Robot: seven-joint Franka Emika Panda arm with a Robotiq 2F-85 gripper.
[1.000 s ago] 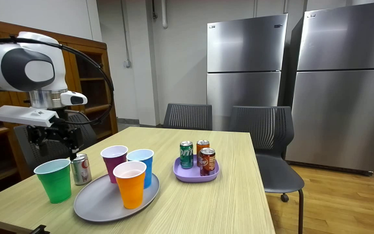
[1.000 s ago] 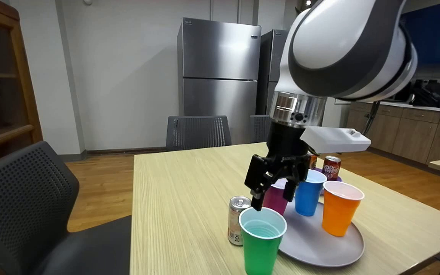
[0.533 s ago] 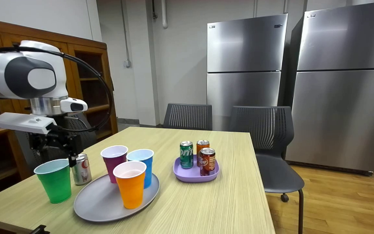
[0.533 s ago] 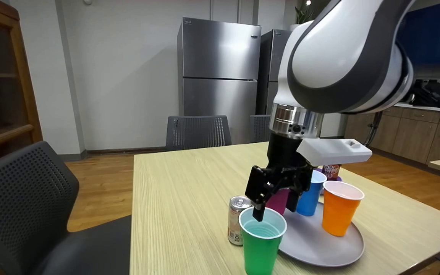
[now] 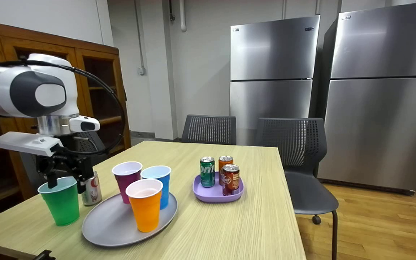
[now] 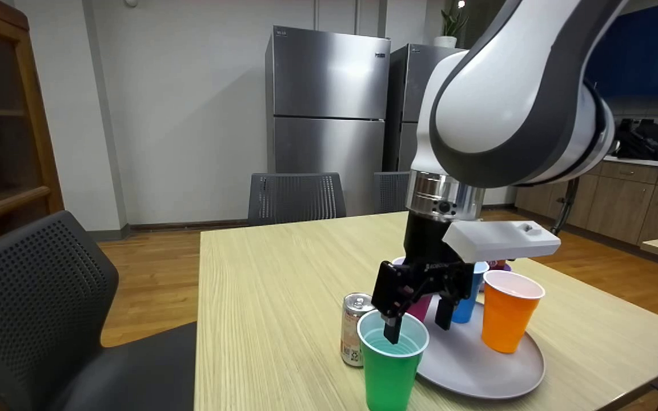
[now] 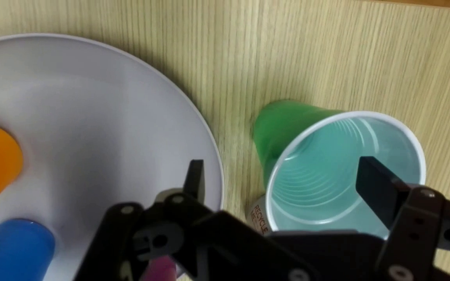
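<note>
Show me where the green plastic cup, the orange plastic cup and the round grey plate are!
Green plastic cup (image 5: 60, 205), in an exterior view: its outer wall.
Orange plastic cup (image 6: 508, 318), in an exterior view: its outer wall.
Round grey plate (image 7: 104, 125), in the wrist view: its bare top surface.

It's bright in here. The fridge (image 6: 329, 120) has a white shine, and a soft shadow (image 6: 232, 142) slants across the wall (image 6: 175, 68). Up close, my fingers (image 7: 379, 191) look dark and a bit fuzzy.

silver can (image 7: 259, 216) reads "recycle" (green can (image 5: 207, 172), partly "sprite").
</note>
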